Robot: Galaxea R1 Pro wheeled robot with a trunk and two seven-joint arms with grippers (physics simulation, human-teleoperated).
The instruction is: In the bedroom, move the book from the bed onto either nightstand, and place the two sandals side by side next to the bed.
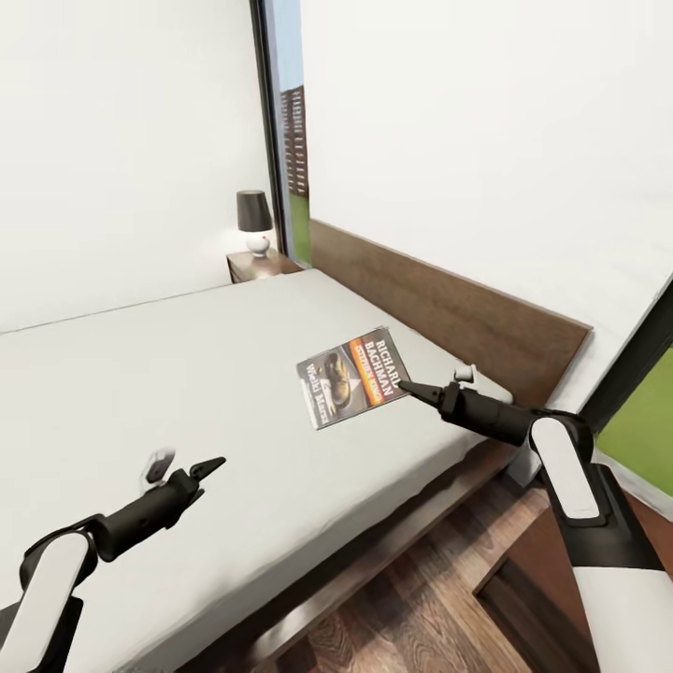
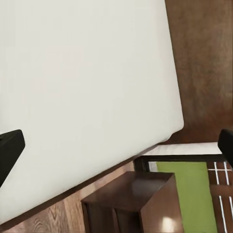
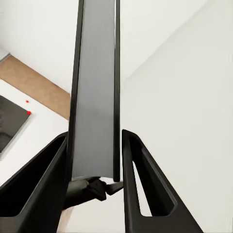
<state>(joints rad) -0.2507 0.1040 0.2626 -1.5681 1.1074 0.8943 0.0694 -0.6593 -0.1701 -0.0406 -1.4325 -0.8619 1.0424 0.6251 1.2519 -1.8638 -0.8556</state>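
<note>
- Left gripper (image 1: 207, 465): suspended above the bed (image 1: 140, 393) mattress near its front edge, fingers (image 2: 9, 148) spread wide, nothing between them.
- Lamp (image 1: 253, 222): standing on the far nightstand (image 1: 260, 266) beside the headboard (image 1: 449, 313).
- Book (image 1: 352, 378): lifted above the mattress, cover facing up, tilted; pinched at its right edge.
- Right gripper (image 1: 412, 390): clamped on the book; one finger (image 3: 141, 194) pressed against each cover.
- Near nightstand (image 1: 551, 579): at the right, beside the bed frame.
</note>
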